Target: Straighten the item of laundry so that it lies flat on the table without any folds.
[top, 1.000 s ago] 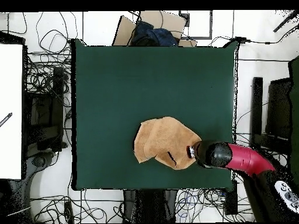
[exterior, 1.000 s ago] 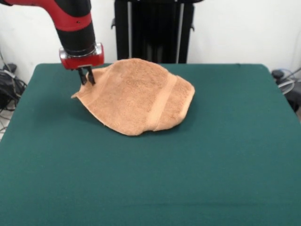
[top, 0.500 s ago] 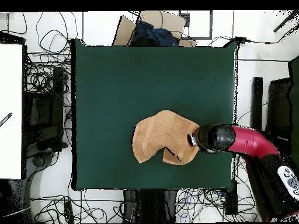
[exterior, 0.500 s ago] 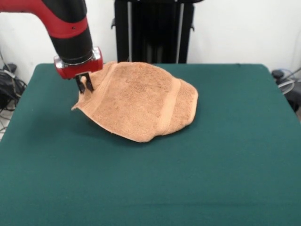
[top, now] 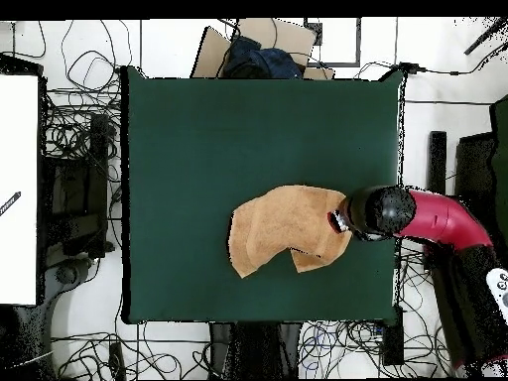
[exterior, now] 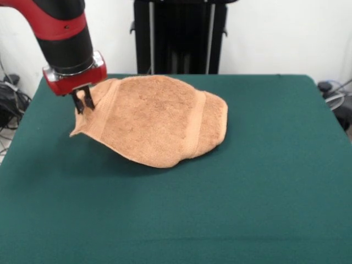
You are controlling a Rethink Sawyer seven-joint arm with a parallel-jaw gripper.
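The item of laundry (exterior: 159, 118), an orange-tan terry towel with a smoother band, lies bunched at the far middle of the green table (exterior: 220, 209). Its left corner is lifted off the cloth, pinched in my gripper (exterior: 83, 103), which is shut on it at the far left of the front view. The towel's right part rests on the table, still doubled over. From overhead the towel (top: 278, 230) sits toward the table's lower right, and the gripper (top: 337, 220) holds its right edge, mostly hidden under the red and black arm.
Wide bare green table (top: 218, 129) lies all around the towel. The table's edge is close beside the gripper in the overhead view. Cables and a dark stand (exterior: 179, 36) crowd the floor beyond the table.
The gripper has pulled the held corner mainly toward the front camera and a little up. The towel stretched out after it and looks wider.
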